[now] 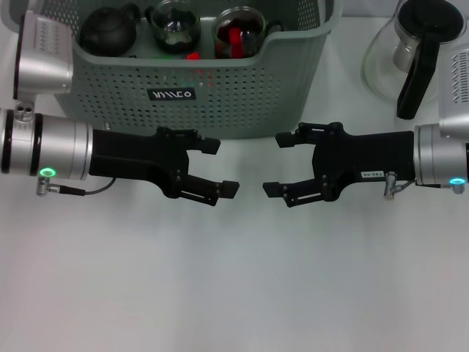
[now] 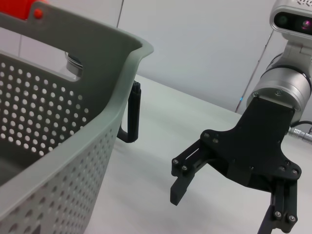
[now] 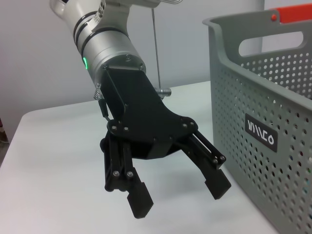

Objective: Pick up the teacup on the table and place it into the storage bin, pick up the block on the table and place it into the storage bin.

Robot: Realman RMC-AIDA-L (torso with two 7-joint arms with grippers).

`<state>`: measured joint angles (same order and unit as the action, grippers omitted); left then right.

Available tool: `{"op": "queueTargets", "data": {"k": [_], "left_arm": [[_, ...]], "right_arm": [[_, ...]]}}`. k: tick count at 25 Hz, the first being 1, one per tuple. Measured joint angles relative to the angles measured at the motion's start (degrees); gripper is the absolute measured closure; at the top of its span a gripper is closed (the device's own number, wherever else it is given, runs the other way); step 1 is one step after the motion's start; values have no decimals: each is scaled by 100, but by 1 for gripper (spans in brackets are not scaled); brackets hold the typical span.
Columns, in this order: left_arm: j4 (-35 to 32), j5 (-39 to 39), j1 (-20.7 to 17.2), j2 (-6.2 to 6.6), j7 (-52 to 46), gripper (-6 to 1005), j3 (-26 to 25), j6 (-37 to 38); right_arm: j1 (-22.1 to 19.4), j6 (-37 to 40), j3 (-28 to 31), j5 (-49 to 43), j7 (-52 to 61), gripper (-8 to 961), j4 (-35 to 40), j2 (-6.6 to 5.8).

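The storage bin [image 1: 242, 95] stands at the table's far middle; its perforated wall fills part of the left wrist view [image 2: 58, 161] and the right wrist view [image 3: 287, 97]. Inside it sit a glass teacup [image 1: 176, 22], a second glass cup [image 1: 238, 33] with red showing in it, and a small red block [image 1: 193, 56]. No teacup or block shows on the table. My left gripper [image 1: 221, 167] [image 3: 179, 197] and right gripper [image 1: 275, 164] [image 2: 219, 214] hover open just in front of the bin, tips facing each other, both holding nothing.
A dark teapot [image 1: 110, 29] lies in the bin's left end. A glass kettle with a black handle [image 1: 418, 55] stands on the table right of the bin; that handle [image 2: 132, 112] shows past the bin's corner. White table [image 1: 234, 279] stretches toward me.
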<state>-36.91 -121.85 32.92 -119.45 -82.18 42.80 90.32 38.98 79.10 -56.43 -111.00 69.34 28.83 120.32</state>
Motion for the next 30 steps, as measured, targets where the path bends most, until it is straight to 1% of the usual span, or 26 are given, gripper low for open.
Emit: {"op": "queueTargets", "data": {"k": [7,30], "left_arm": [[-4,0,-3,-42,0,36,0,13],[-54,4,57,-26,-223,36,86,71]], "right_arm": [[13,4,-16,0,5,8,0,0],[-37,33,-44,-4,3,8,0,-13]]}}
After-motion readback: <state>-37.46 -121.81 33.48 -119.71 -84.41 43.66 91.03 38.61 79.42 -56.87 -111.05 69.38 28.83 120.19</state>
